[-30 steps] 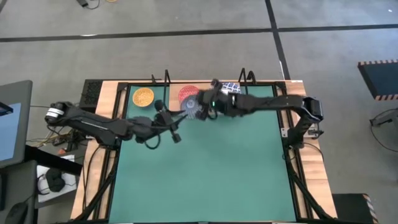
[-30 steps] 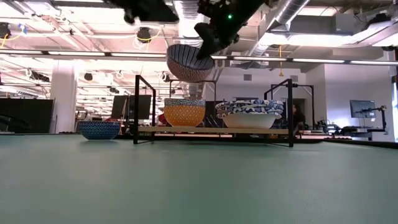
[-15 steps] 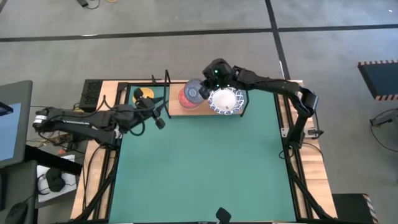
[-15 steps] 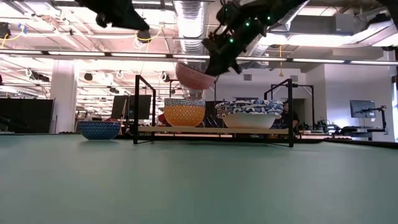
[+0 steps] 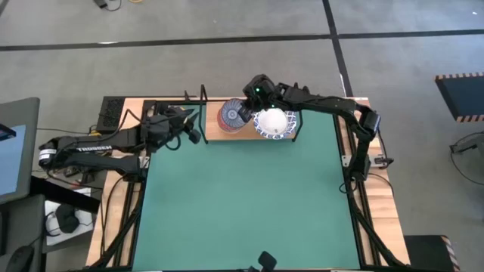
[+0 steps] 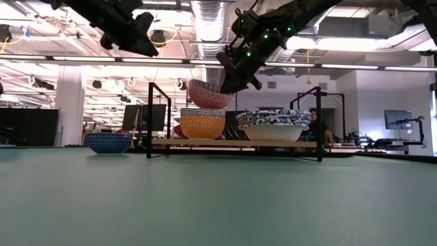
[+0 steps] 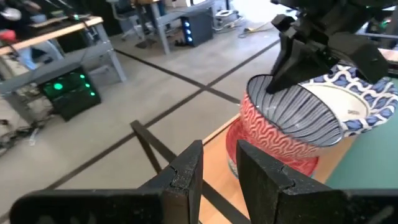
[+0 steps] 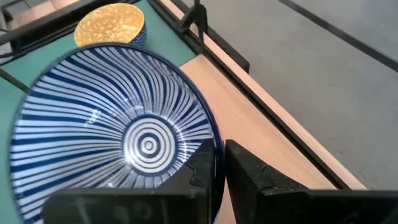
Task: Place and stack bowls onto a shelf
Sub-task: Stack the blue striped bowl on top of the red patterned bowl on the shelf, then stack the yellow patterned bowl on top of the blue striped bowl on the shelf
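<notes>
Left claw (image 7: 214, 180) hangs near me by the shelf's (image 6: 232, 143) left end, fingers a little apart, holding nothing. Further in, right claw (image 8: 217, 168) pinches the striped bowl (image 6: 208, 94) by one rim, just above the orange-yellow bowl (image 6: 202, 126) on the shelf. Risk imo: a one-sided rim grip lets it tilt, so it could land crooked, knock the lattice-rim stack (image 6: 273, 126) beside it or slide off the back. Bowl's red-patterned outside w/ blue-white stripes inside.
</notes>
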Tool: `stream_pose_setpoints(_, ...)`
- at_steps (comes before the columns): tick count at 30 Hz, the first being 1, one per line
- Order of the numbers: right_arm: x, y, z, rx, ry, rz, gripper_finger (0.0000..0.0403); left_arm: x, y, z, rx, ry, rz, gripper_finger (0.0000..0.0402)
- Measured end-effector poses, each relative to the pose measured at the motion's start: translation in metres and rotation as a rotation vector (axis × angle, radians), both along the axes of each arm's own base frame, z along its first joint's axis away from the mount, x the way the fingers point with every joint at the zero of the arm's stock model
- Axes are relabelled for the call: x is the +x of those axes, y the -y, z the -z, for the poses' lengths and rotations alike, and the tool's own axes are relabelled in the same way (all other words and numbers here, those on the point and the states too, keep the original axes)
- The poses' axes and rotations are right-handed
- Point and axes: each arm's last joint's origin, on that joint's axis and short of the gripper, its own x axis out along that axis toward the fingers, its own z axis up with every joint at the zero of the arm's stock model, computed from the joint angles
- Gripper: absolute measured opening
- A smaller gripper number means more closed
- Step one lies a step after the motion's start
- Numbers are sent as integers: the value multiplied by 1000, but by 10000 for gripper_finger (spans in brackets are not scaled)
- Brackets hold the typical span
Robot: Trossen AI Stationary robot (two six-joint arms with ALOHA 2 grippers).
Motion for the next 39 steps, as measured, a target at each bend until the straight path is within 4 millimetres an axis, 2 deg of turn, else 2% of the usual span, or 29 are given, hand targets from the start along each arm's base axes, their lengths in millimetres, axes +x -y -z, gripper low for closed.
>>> stream_pose_setpoints(3, 0, 2, 0, -2, 4, 3, 61, 1, -5, 1, -26, 12, 32, 84)
stream_pose_setpoints(9, 10, 3, 21, 14, -26, -6, 60, 4, -10, 7, -59, -6, 43, 84)
stream_pose_setpoints(18, 14, 6, 27, 12, -21, -5, 67, 2, -12, 9, -47, -53, 31, 85)
stream_pose_setpoints(22, 15, 6, 25, 4, -5, -6, 106, -1, -16, 11, -59, -70, 6, 99)
stream_pose_setpoints(26, 15, 6, 25, 11, 0, 0, 172, -6, -22, 16, -101, -100, -45, 125)
stream_pose_setpoints(29, 12, 4, 19, 19, 13, 3, 224, -9, -28, 23, -150, -118, -100, 146)
stream_pose_setpoints(32, 8, 1, 7, 8, 38, -1, 259, -13, -36, 29, -195, -131, -184, 163)
stream_pose_setpoints(39, -8, -30, -30, -34, 16, -83, 273, -2, -62, 57, -278, -231, -268, 174)
